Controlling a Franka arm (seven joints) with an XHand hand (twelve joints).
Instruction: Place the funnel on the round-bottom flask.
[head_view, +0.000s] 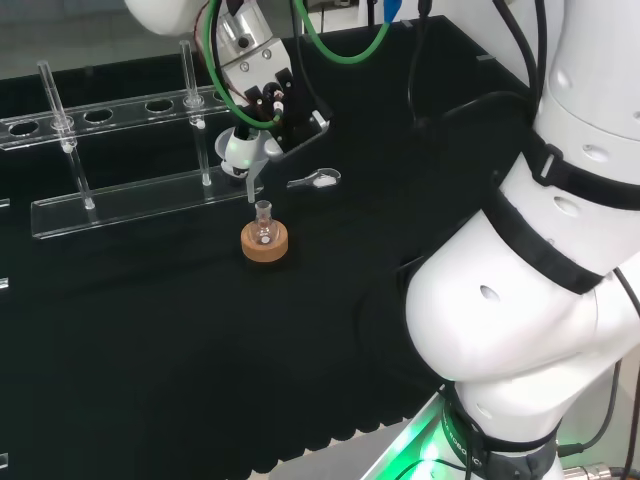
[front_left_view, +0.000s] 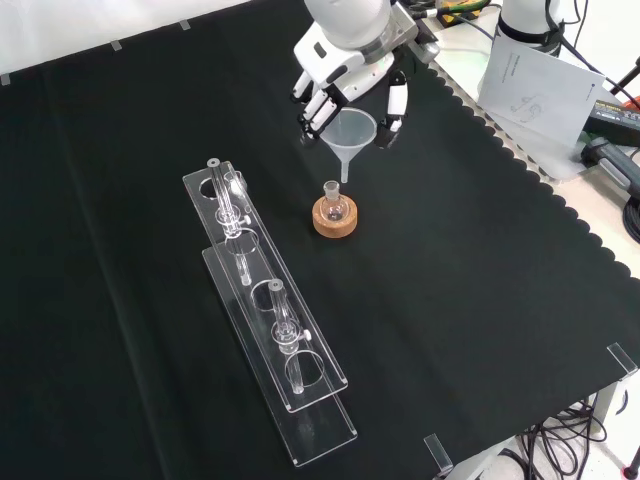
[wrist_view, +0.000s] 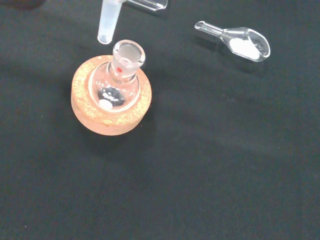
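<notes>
In the front view, upper middle of the frame, I see the robot hand (front_left_view: 345, 75) with its fingers curled around the clear funnel (front_left_view: 349, 132), gripping it by the cone. The funnel's stem points down just above the mouth of the round-bottom flask (front_left_view: 333, 203), not yet in it. The flask sits upright in its cork ring (front_left_view: 334, 220) on the black counter (front_left_view: 480, 300). A clear scoop (wrist_view: 240, 41) holding white powder lies nearby.

You've got the hand (front_left_view: 345, 75) gripping the funnel (front_left_view: 348, 138), spout tip just at 12 o'clock above the flask (front_left_view: 333, 203) neck.
</notes>
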